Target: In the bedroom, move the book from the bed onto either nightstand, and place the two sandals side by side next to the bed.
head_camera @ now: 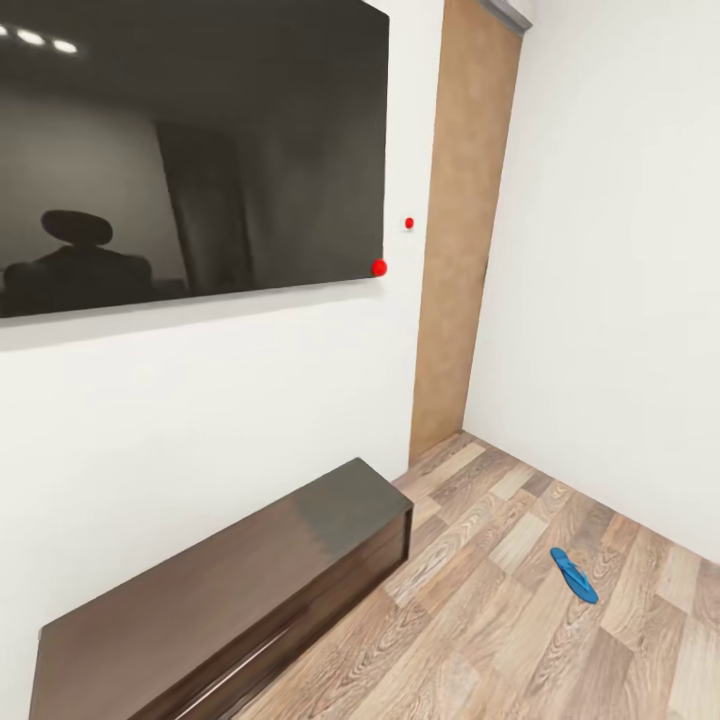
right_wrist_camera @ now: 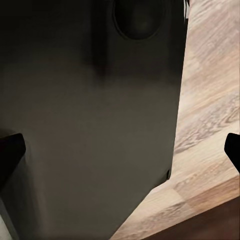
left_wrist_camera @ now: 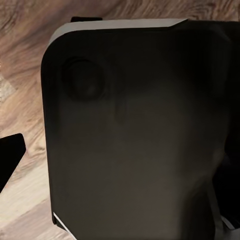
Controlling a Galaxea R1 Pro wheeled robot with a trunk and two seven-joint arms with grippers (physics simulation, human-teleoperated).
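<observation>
Sandal [head_camera: 574, 575] lies alone on the floor [head_camera: 480, 620] by the bench [head_camera: 240, 590], far from both jaws; arms look tucked for driving, can't tell their state.

Ahead of me, a TV [head_camera: 190, 150] hangs above a low bench [head_camera: 230, 590]. One sandal [head_camera: 573, 575] lies on the floor [head_camera: 470, 640], right of the bench.
</observation>
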